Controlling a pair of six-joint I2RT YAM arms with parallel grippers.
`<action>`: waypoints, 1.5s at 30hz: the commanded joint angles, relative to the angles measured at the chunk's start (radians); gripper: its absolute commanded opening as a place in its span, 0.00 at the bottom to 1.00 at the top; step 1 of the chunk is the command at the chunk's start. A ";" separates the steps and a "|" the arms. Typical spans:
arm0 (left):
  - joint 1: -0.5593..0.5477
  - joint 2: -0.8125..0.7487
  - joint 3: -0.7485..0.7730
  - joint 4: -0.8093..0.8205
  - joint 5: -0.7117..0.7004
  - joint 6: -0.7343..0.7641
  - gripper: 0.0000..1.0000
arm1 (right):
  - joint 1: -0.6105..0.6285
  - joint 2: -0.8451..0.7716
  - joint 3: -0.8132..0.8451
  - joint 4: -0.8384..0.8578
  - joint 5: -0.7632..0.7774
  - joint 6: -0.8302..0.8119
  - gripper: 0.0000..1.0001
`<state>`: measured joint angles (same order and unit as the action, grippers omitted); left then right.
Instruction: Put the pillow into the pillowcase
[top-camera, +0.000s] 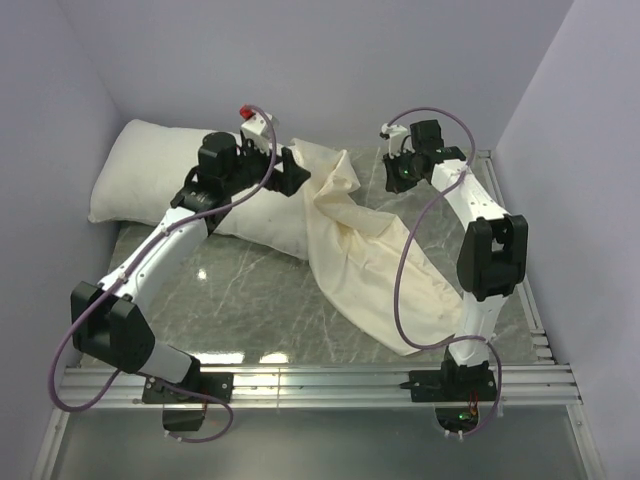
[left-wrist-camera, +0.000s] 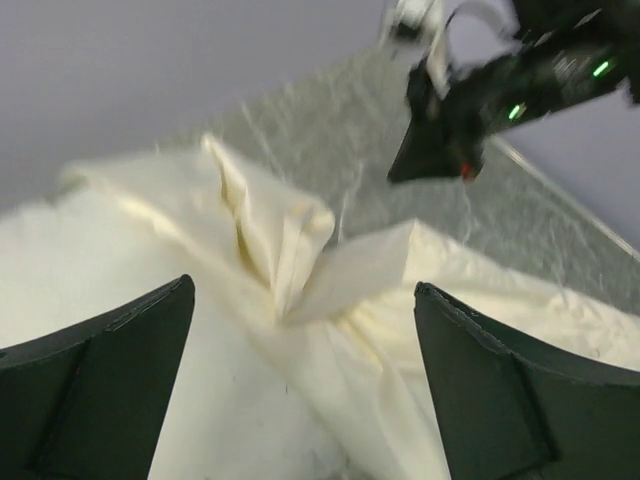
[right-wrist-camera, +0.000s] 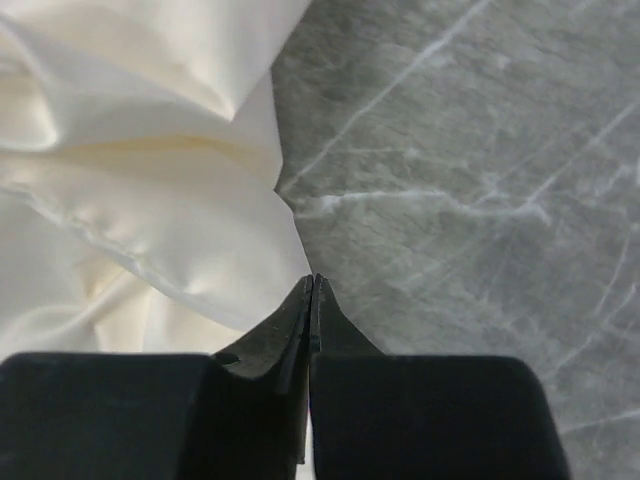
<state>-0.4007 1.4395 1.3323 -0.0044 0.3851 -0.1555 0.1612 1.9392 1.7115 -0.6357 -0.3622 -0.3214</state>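
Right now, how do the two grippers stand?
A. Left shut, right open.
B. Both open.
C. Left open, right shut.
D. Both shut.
C: the left wrist view shows the left gripper with a wide gap between its fingers, above the pillowcase. The right wrist view shows the right gripper with its tips pressed together and nothing visible between them.

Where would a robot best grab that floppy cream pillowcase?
Pinch the raised fold of the pillowcase beside the pillow, coming straight down. It stands up where the rest lies flat, and it sits beyond the fingers of the open left gripper, so that is probably easiest.
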 joint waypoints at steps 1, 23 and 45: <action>0.033 -0.025 -0.011 -0.061 0.021 -0.058 0.98 | -0.017 -0.012 0.062 0.024 0.039 0.016 0.06; 0.171 -0.251 -0.265 -0.115 0.018 -0.098 0.99 | 0.173 0.345 0.433 -0.023 -0.351 0.386 0.88; 0.188 -0.139 -0.242 -0.098 0.005 -0.058 0.99 | -0.400 0.285 0.406 0.166 0.555 -0.158 0.00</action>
<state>-0.2180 1.2919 1.0641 -0.1329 0.3946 -0.2268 -0.2413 2.2795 2.1334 -0.5518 0.0143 -0.3264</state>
